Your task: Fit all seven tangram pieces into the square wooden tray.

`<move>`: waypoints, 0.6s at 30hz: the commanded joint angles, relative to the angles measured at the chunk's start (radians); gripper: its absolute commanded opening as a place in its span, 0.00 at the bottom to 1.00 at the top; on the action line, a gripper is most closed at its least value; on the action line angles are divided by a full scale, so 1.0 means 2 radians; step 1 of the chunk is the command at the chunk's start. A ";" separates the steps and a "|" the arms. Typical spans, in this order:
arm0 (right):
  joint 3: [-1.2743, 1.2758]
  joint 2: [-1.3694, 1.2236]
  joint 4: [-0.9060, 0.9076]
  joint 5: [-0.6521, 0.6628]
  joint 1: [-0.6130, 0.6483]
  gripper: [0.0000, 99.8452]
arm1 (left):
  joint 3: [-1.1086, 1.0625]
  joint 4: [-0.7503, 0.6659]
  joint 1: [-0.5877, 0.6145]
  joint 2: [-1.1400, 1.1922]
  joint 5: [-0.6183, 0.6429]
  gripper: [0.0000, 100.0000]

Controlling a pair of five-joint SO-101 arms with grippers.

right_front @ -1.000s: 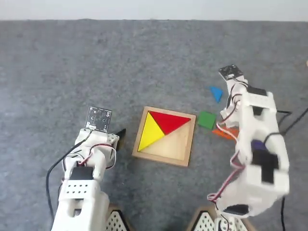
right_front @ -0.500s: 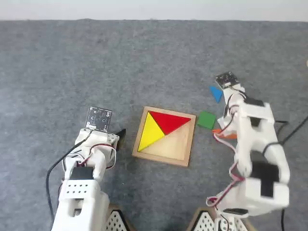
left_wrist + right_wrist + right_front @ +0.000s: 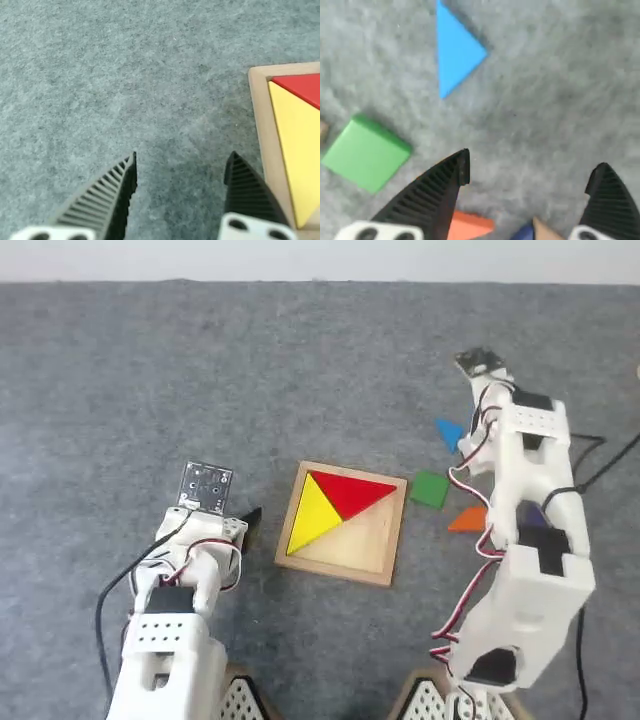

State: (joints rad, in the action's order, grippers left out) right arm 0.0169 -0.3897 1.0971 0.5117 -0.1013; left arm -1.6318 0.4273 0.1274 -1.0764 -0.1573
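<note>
High view: fixed, above near edge behind both arm bases, looks down and toward far side. Wide, distant, takes in grey mat (image 3: 200, 370) out to far edge.

Left wrist view: rides left arm, close over mat, looks down past left gripper (image 3: 183, 156). Shares with high view tray (image 3: 257, 120) left rim, yellow piece (image 3: 295, 145), red piece (image 3: 300, 87).

Right wrist view: rides right arm, close over mat, looks down past right gripper (image 3: 534, 159). Shares with high view blue triangle (image 3: 457, 50), green square (image 3: 365, 152), orange piece (image 3: 470, 225), all right of tray.
</note>
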 commanded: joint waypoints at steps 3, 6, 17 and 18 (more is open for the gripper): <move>0.071 0.079 0.004 0.002 -0.019 0.38 | 0.003 -0.012 -0.002 -0.009 -0.005 0.28; 0.184 0.147 -0.053 0.007 -0.033 0.38 | 0.003 -0.012 -0.002 -0.009 -0.005 0.28; 0.350 0.247 -0.104 0.040 -0.026 0.38 | 0.003 -0.012 -0.002 -0.009 -0.005 0.28; 0.352 0.244 -0.105 0.040 -0.028 0.38 | 0.003 -0.012 -0.002 -0.009 -0.005 0.28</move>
State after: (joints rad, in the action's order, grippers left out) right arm 0.7165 0.0783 0.9068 0.5731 -0.1611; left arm -1.6318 0.4273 0.1274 -1.0764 -0.1573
